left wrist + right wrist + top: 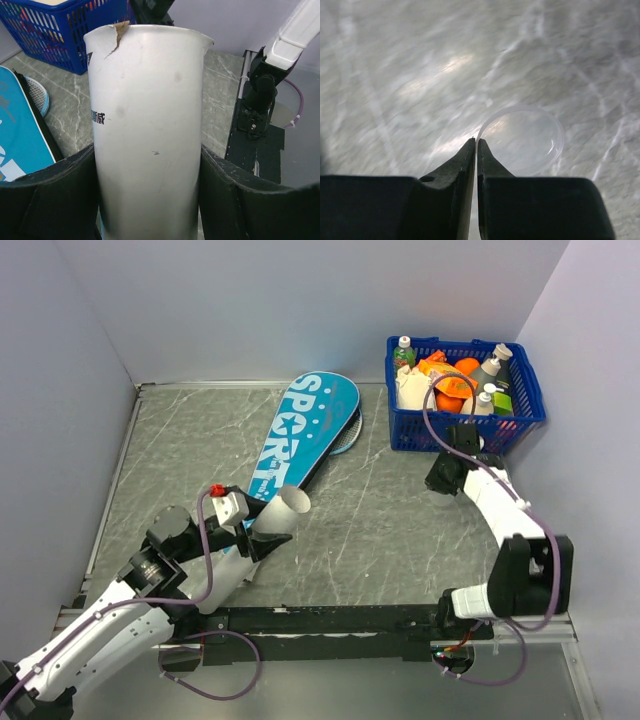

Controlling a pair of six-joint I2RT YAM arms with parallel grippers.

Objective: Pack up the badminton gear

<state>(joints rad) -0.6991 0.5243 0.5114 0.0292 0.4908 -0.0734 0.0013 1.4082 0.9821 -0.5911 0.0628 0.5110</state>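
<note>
Tube [280, 512], long and white, is tilted with its open mouth up and clamped between the fingers of the left hand [258, 538], high over the counter [380, 530]. Just beyond it the blue SPORT bag [300, 435] lies flat, a racket [351, 432] head peeking out at its far right edge. The right hand [476, 142], near the front of the blue basket [465, 428], is closed, its tips pinching the rim of a clear round lid [530, 140] above the counter.

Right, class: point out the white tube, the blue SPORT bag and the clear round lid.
white tube [150, 130]: left wrist view, middle of its side wall.
blue SPORT bag [305, 432]: top external view, its lettered face.
clear round lid [522, 142]: right wrist view, its flat centre.
</note>
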